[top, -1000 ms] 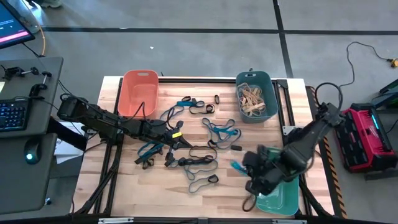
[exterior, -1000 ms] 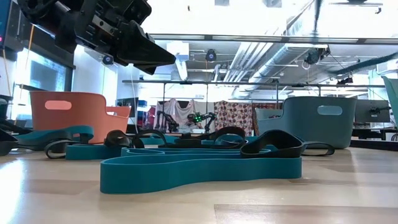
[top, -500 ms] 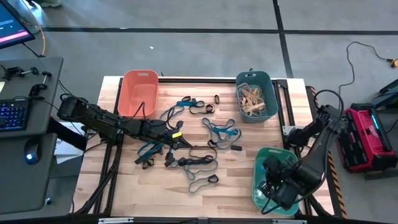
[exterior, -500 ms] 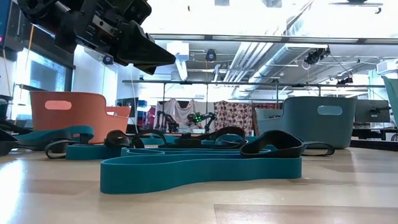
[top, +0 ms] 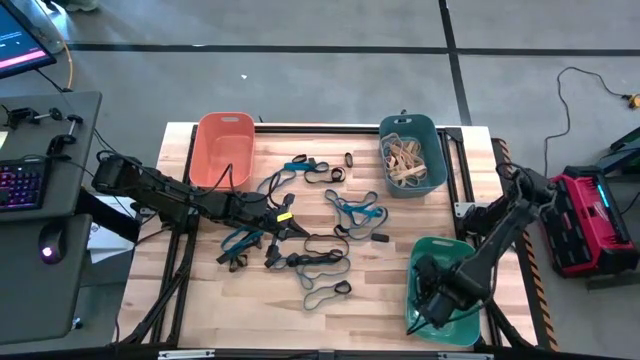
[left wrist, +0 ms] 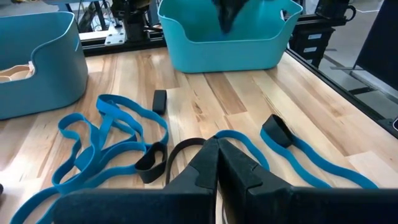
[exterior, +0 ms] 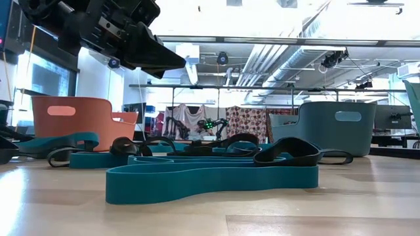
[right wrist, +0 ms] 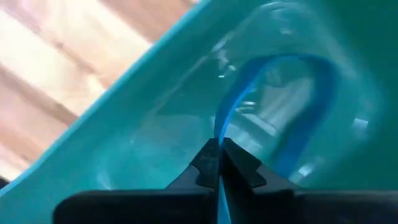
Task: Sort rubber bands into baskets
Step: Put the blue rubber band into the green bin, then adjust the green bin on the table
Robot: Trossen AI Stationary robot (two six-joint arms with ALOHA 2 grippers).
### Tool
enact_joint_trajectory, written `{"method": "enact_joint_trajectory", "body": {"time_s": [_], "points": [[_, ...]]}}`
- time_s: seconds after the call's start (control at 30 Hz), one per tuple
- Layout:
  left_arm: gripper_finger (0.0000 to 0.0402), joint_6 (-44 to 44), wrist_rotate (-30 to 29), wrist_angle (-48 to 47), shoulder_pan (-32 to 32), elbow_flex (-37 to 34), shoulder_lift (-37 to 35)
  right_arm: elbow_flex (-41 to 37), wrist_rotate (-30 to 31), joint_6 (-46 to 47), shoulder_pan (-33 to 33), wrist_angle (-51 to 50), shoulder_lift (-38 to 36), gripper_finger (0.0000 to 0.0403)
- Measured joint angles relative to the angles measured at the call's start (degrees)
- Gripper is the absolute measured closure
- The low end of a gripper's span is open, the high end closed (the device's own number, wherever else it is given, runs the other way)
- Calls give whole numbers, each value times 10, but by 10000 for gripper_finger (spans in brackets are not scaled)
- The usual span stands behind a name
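Fingers of the right gripper [right wrist: 219, 163] pinched a blue band [right wrist: 292, 99] inside the green basket [top: 468, 322]; apparently, stretched elastic might snag on release.

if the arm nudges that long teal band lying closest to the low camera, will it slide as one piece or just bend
Probably bend: the long flat teal rubber band lies in soft wavy curves on the wooden table, so it looks floppy. It stands on its thin edge, so a push would likely tip it flat. It seems light, and rubber on wood may drag rather than glide.

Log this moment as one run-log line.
right claw: shut on blue band, inside green basket | left claw: shut, over band pile | tan bands: in teal basket
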Motion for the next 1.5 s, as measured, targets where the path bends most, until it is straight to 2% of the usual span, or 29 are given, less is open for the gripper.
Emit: {"method": "enact_joint_trajectory", "body": {"time_s": [0.1,0.23,0.37,0.47,0.57,0.73,0.8,0.93,1.17,1.5], "points": [[402,0,0,0,0,0,0,-26,0,-8,-3,61,0,388],[401,0,-4,0,0,0,0,-30,0,-8,-8,63,0,344],[401,-2,-9,0,0,0,0,-17,6,-8,-15,22,0,289],[401,-1,-9,0,0,0,0,-7,35,-7,-16,-15,0,272],[401,-2,-9,0,0,0,0,-9,70,-6,-29,-25,0,286],[401,-2,-9,0,0,0,0,-25,91,-6,-59,-57,0,373],[401,-2,-10,0,0,0,0,-34,93,-8,-69,-66,0,394],[401,-1,-10,0,0,0,0,-51,136,-16,-82,-60,0,384],[401,-1,-13,0,0,0,0,-57,203,-65,-87,-16,0,399],[401,-2,-14,0,0,0,0,-56,199,-122,-87,11,0,401]]}}
